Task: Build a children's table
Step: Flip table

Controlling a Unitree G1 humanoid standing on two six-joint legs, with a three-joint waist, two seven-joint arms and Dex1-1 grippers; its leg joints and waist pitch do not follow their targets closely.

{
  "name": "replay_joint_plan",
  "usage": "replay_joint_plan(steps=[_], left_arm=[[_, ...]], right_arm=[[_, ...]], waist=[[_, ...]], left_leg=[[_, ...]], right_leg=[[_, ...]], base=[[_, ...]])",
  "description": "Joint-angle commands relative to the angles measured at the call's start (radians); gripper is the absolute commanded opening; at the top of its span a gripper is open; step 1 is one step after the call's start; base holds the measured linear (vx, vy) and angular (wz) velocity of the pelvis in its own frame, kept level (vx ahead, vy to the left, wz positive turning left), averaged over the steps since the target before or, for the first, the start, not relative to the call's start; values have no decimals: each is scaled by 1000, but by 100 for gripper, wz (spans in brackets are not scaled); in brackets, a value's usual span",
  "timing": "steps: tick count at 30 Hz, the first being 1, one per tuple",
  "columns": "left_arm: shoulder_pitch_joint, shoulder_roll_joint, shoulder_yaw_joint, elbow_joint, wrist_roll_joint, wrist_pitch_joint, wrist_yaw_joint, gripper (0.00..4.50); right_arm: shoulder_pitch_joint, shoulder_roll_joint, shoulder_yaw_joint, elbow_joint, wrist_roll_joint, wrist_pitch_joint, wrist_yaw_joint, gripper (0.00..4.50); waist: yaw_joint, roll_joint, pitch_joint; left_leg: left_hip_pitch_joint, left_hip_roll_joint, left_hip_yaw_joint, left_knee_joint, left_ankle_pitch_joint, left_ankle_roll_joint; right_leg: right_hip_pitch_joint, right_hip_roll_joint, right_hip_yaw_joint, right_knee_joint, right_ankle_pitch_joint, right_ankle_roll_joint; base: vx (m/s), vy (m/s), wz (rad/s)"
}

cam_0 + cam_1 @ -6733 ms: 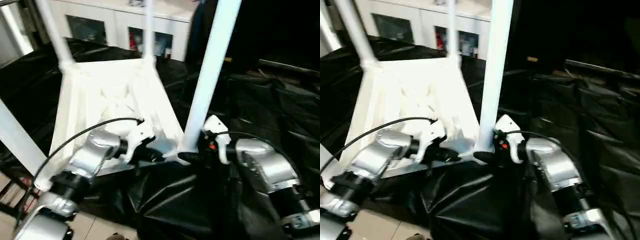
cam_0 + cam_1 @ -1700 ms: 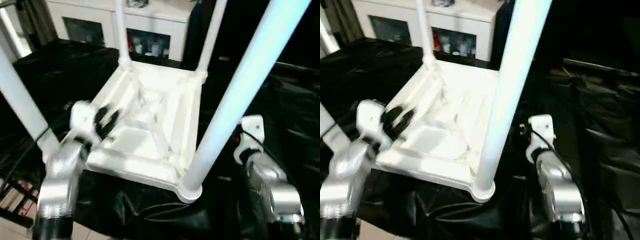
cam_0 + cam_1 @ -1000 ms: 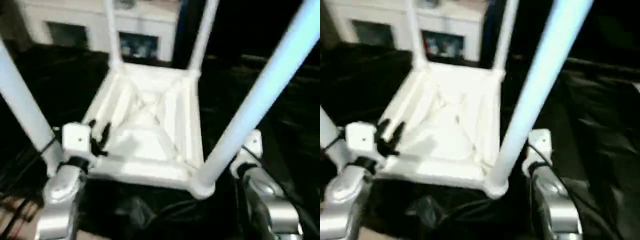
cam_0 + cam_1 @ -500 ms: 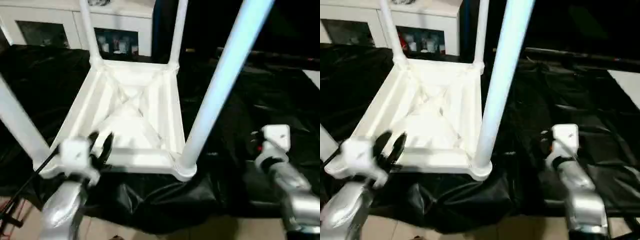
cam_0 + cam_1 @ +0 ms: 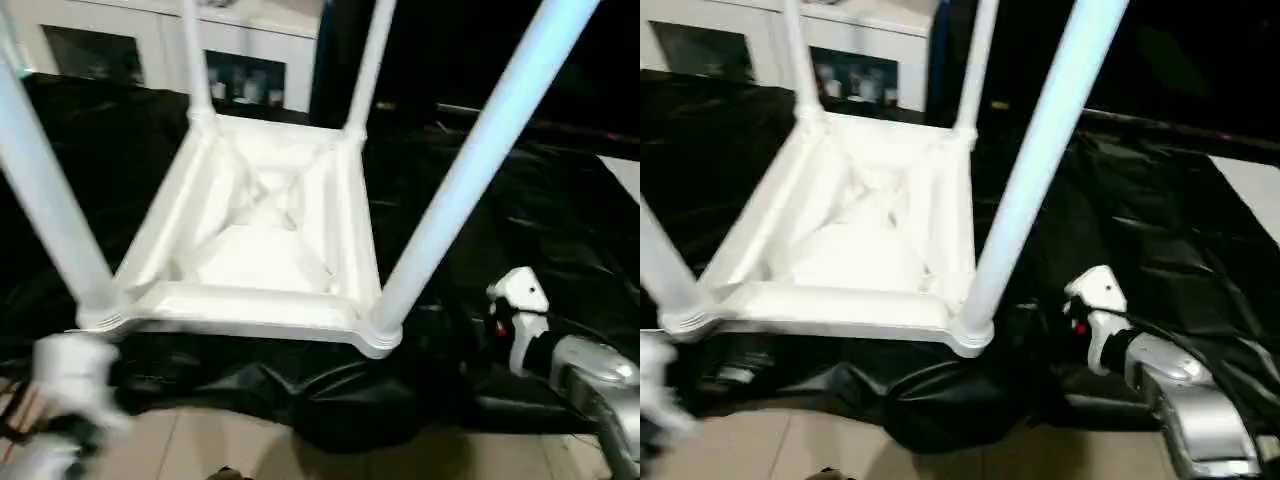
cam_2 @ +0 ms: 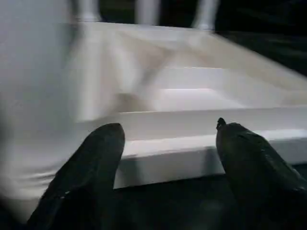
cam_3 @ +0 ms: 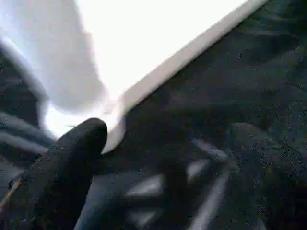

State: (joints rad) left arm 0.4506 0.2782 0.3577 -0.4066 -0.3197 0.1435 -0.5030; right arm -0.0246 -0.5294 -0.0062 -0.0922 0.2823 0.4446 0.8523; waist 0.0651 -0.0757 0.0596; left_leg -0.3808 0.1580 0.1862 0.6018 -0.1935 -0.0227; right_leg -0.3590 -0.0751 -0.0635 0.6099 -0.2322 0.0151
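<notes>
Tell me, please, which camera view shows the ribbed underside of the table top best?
The left eye view: the whole underside faces up there, its crossed ribs visible between all four legs. The right eye view shows nearly the same. The left wrist view gives a blurred, low look across it; the right wrist view catches a corner and edge.

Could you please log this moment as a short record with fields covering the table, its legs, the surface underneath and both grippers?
table: children's table upside down, ribbed underside facing up
legs: four white legs standing up from the corner sockets
surface: black sheet under the table
left gripper: open, facing the table's near edge, holding nothing
right gripper: open, near a corner of the table, holding nothing
background: white cabinets
</notes>
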Motion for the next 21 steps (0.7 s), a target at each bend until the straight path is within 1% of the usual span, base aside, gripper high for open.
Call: replay_joint_plan(steps=[1, 2, 3, 4, 5, 6, 7, 8, 9, 10, 11, 12, 13, 14, 15, 17, 18, 19, 20, 21], left_arm=[[6, 0, -5, -16, -7, 11, 17, 381], [11, 2, 3, -24, -12, 21, 21, 381], [4, 9, 13, -23, -13, 40, 27, 390], [3, 8, 22, -28, -18, 43, 29, 401], [2, 9, 27, -32, -21, 45, 32, 413], [14, 9, 32, -48, -23, 50, 36, 419], [22, 11, 36, -61, -29, 60, 40, 422], [26, 14, 38, -67, -28, 67, 44, 425], [27, 14, 44, -73, -36, 68, 47, 433], [26, 13, 49, -77, -52, 69, 48, 443], [18, 10, 62, -77, -58, 61, 60, 443], [14, 9, 68, -76, -63, 57, 63, 443], [10, 7, 76, -77, -76, 53, 67, 443], [16, 5, 84, -79, -91, 42, 57, 443], [16, 5, 84, -79, -91, 42, 57, 443], [28, 4, 93, -82, -105, 36, 43, 443], [50, -5, 101, -81, -126, 28, 25, 443], [58, -12, 112, -75, -121, 17, 34, 443], [63, -17, 120, -71, -117, 8, 42, 443], [61, -22, 132, -64, -113, -1, 56, 443]], right_arm=[[7, -14, 17, -20, 16, 7, 31, 450], [12, -19, 28, -27, 21, 7, 49, 450], [8, -23, 43, -27, 24, 10, 69, 450], [13, -30, 61, -31, 19, 9, 85, 450], [16, -37, 74, -33, 17, 8, 95, 450], [32, -41, 83, -46, 18, 5, 99, 450], [40, -40, 88, -55, 22, 7, 99, 450], [44, -36, 90, -62, 28, 11, 99, 450], [45, -26, 93, -68, 30, 12, 95, 450], [45, -19, 95, -73, 32, 13, 91, 450], [45, -7, 101, -78, 35, 14, 88, 450], [44, -2, 104, -80, 36, 14, 87, 450], [42, 6, 108, -82, 38, 16, 84, 450], [43, 14, 114, -85, 41, 18, 86, 450], [43, 14, 114, -85, 41, 18, 86, 450], [40, 22, 125, -84, 42, 16, 85, 450], [31, 42, 127, -79, 56, 16, 79, 450], [22, 57, 124, -76, 62, 16, 67, 450], [16, 67, 121, -73, 67, 17, 59, 450], [9, 75, 121, -69, 63, 11, 50, 450]], waist=[[6, 19, -15], [7, 18, -16], [10, 24, -10], [13, 30, -6], [13, 27, -5], [20, 33, -2], [23, 37, -3], [27, 35, -3], [31, 42, 1], [28, 36, 1], [30, 41, 5], [30, 39, 6], [31, 43, 6], [31, 44, 8], [32, 48, 8], [32, 51, 10], [32, 52, 9], [30, 50, 10], [28, 51, 10], [25, 49, 6]], left_leg=[[21, 89, -54, -109, -405, -39], [24, 89, -53, -108, -402, -39], [26, 88, -51, -108, -412, -41], [25, 88, -53, -109, -410, -41], [25, 88, -52, -109, -407, -38], [24, 89, -53, -111, -392, -34], [23, 89, -52, -109, -377, -31], [21, 91, -51, -108, -347, -19], [20, 90, -51, -109, -337, -9], [20, 89, -49, -108, -338, -5], [21, 89, -50, -108, -355, -8], [20, 88, -50, -107, -352, -6], [19, 87, -51, -107, -344, -3], [20, 87, -49, -106, -328, 1], [18, 87, -48, -106, -313, 4], [17, 89, -49, -109, -305, 2], [17, 89, -50, -109, -306, 2], [14, 89, -50, -110, -306, 2], [12, 89, -52, -111, -306, 1], [9, 89, -53, -111, -302, -1]], right_leg=[[0, -85, 62, -96, -296, -124], [-2, -86, 63, -96, -296, -126], [-5, -82, 64, -96, -289, -135], [-5, -83, 64, -94, -280, -138], [-4, -81, 64, -95, -277, -139], [-3, -84, 65, -93, -261, -143], [-1, -83, 65, -91, -238, -145], [2, -82, 65, -87, -192, -155], [1, -82, 64, -86, -184, -159], [2, -82, 64, -88, -191, -161], [0, -84, 65, -91, -237, -163], [0, -85, 65, -90, -245, -164], [1, -87, 65, -90, -250, -166], [0, -86, 65, -92, -253, -168], [2, -87, 66, -92, -248, -171], [2, -85, 65, -90, -236, -172], [4, -85, 65, -89, -236, -173], [4, -87, 65, -89, -237, -174], [6, -87, 64, -88, -238, -174], [10, -87, 62, -87, -235, -169]], base=[[0, 0, 0], [0, 0, 0], [0, 0, 0], [0, 0, 0], [0, 0, 0], [0, 0, 0], [0, 0, 0], [0, 0, 0], [0, 0, 0], [0, 0, 0], [0, 0, 0], [0, 0, 0], [0, 0, 0], [0, 0, 0], [0, 0, 0], [0, 0, 0], [0, 0, 0], [0, 0, 0], [0, 0, 0], [0, 0, 0]])
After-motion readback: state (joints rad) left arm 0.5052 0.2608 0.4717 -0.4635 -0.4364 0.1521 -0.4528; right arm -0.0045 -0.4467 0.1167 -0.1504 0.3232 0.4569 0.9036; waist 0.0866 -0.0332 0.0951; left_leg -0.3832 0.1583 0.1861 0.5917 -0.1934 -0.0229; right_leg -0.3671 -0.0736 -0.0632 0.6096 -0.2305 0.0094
